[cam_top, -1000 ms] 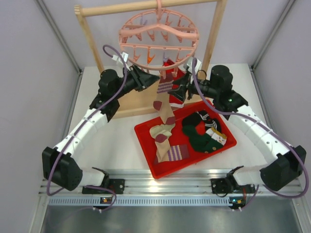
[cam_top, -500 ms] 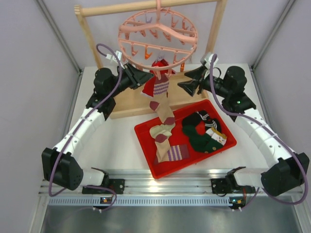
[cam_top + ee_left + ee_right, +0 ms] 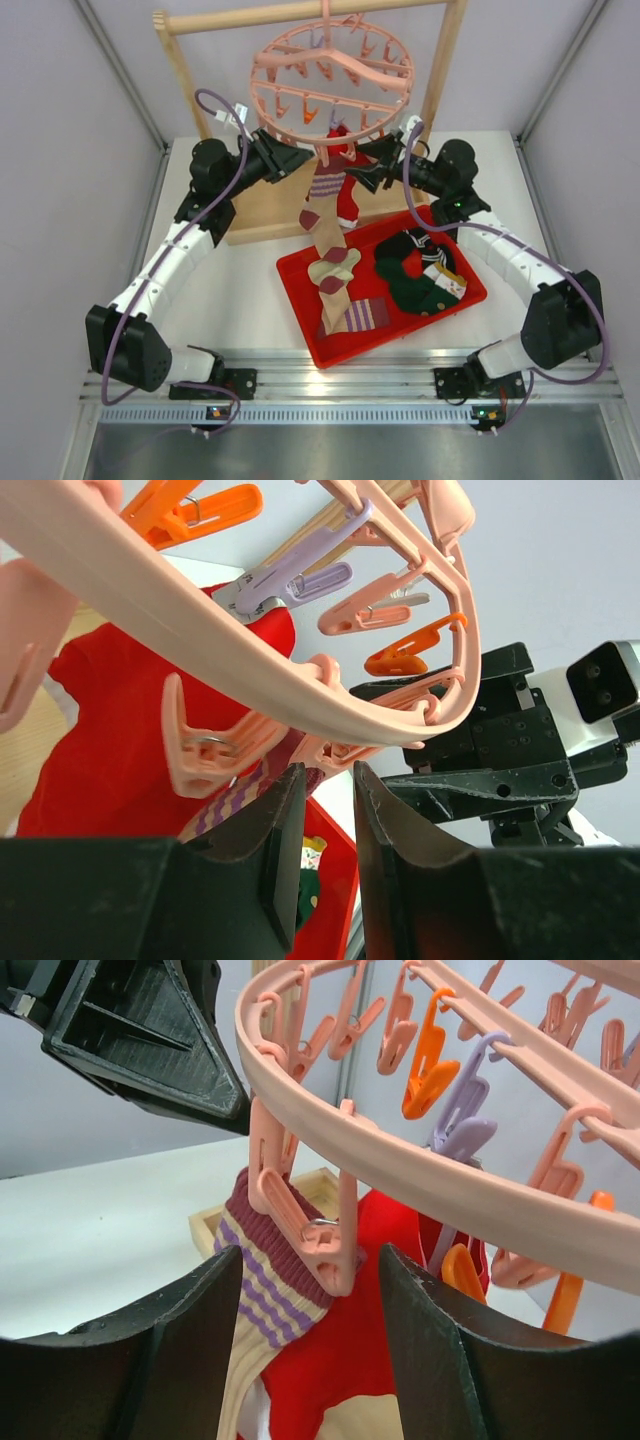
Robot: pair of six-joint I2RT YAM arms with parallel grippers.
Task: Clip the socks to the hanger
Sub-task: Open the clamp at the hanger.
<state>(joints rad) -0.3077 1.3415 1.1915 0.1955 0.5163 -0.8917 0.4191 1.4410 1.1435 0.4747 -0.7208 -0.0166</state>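
Sock (image 3: 262, 1285) at hanger (image 3: 420, 1185) rim, right claw (image 3: 310, 1265) astride peg (image 3: 298, 1215).

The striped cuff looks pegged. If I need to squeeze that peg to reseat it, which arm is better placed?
Right. The right gripper, open, straddles the pink peg biting the striped cuff. The left gripper sits under the hanger ring, jaws narrowly apart, pegs above them, none between.
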